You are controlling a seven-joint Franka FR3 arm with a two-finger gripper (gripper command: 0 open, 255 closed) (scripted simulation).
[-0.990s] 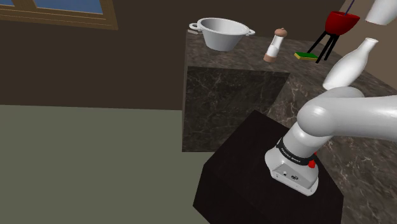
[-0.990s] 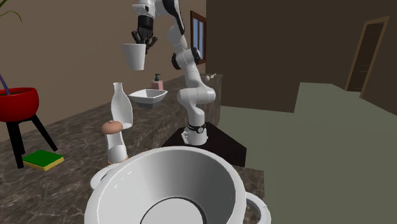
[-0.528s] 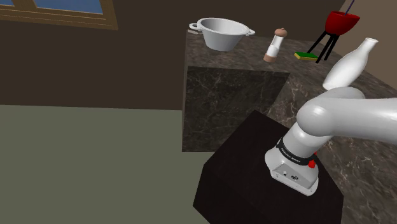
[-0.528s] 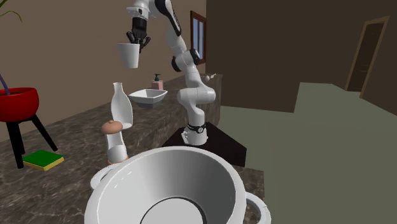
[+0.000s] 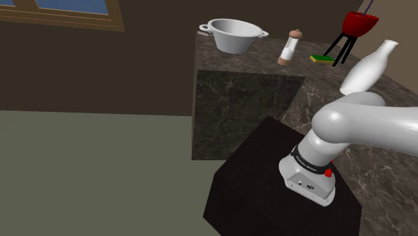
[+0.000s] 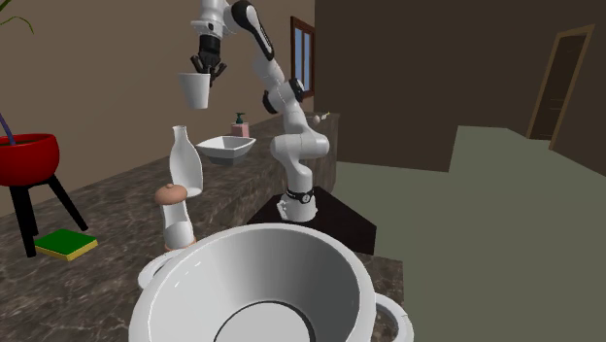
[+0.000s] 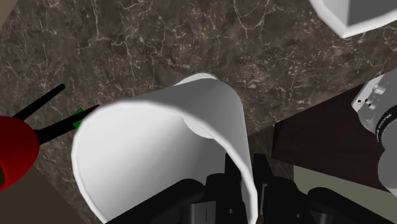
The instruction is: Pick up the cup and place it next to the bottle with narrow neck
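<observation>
- The tool (image 6: 205,66) hangs high above the dark marbled worktop (image 6: 117,204). Its two black fingers (image 7: 219,189) pinch the wall of the white cup (image 6: 197,89), one inside and one outside.
- The cup is in the air, mouth up, higher than the top of the white narrow-necked bottle (image 6: 186,165) and well apart from it.
- The bottle stands on the worktop, with a pepper mill (image 6: 175,216) nearer and a white bowl (image 6: 226,147) farther off.
- A large white pot (image 6: 262,287) sits nearest.
</observation>
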